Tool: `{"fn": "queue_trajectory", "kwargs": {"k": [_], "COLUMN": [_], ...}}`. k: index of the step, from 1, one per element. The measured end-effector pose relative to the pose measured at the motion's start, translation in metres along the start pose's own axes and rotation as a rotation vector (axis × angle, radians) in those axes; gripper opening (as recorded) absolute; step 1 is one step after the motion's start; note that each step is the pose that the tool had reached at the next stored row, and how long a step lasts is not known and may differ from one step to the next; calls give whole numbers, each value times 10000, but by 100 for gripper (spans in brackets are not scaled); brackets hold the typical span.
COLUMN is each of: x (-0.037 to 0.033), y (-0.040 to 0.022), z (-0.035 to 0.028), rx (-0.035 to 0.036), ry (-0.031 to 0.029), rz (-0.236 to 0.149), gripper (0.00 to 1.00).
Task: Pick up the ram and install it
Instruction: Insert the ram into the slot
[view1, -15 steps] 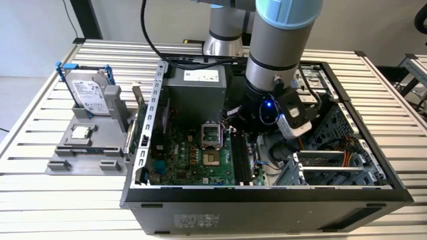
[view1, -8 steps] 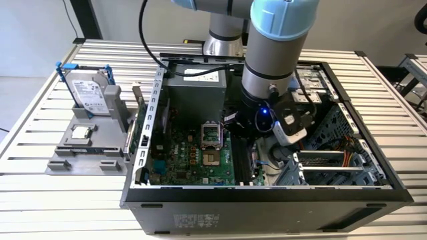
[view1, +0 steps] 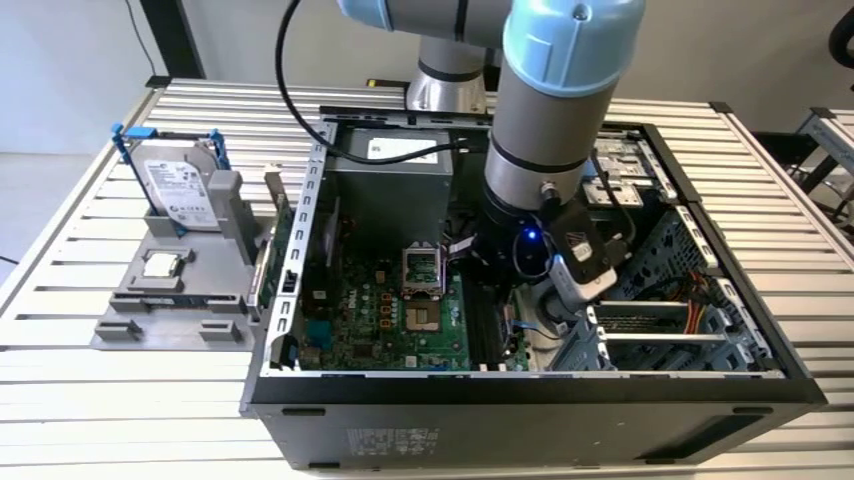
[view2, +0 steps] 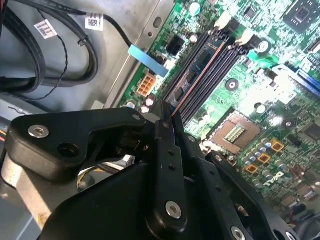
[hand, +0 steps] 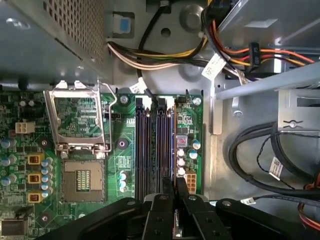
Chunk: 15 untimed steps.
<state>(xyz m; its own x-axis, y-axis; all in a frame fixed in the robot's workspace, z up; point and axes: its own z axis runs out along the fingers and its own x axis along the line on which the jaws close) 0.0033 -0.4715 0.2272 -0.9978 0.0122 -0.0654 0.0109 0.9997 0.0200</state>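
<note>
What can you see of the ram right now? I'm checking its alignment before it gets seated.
The ram appears edge-on in the second wrist view as a long, thin dark board with a coppery strip along one edge. One end is pinched between the closed jaws of the gripper. The rest runs out parallel to the black memory slots on the green motherboard. The views don't show whether it already sits in a slot.

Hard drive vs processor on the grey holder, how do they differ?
The hard drive stands upright on edge; the processor lies flat. The hard drive is larger, oblong, with blue rails; the processor is small, square. Both are silver and sit on the grey holder.
</note>
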Motion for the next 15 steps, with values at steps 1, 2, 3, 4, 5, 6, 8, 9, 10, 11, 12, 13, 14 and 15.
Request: {"fn": "queue_trajectory", "kwargs": {"k": [1, 2, 3, 4, 5, 6, 8, 9, 10, 11, 12, 13, 14, 15], "x": [-3, -3, -3, -2, -2, -3, -1, -1, 0, 0, 0, 1, 1, 1], "y": [-10, -18, -25, -28, -28, -28, -30, -30, -30, -30, -30, -30, -30, -30], "z": [2, 2, 2, 4, 8, 16, 30, 41, 50, 56, 60, 65, 72, 78], "rx": [-1, 0, 0, -2, -2, -3, -1, -1, -1, -2, -1, -1, -1, -1], "ry": [0, 0, 1, 0, 0, 1, 9, 11, 13, 14, 15, 17, 18, 20], "rz": [-9, -13, -17, -20, -23, -25, -25, -25, -25, -25, -25, -25, -25, -25], "gripper": [0, 0, 0, 0, 0, 0, 0, 0, 0, 0, 0, 0, 0, 0]}}
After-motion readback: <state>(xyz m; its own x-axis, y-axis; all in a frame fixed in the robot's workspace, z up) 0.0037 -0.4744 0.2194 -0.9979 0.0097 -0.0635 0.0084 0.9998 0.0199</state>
